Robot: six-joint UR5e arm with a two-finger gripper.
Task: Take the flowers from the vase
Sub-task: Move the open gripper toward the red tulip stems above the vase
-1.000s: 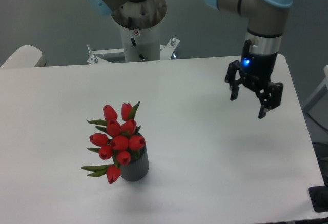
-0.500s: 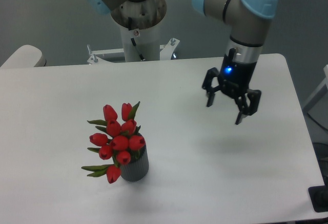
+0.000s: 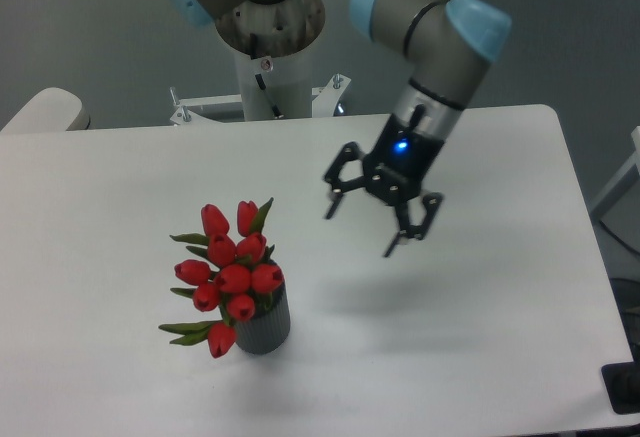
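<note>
I see the gripper [image 3: 361, 234] spread wide above the table [image 3: 480, 337], right of the flowers [image 3: 228, 269] standing in the vase [image 3: 266, 327].

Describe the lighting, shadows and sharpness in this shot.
Camera view: soft, even overhead light, no harsh glare on the white table. A faint, diffuse shadow lies on it below the open end effector, which looks slightly soft. The flowers and vase are reasonably sharp.
</note>
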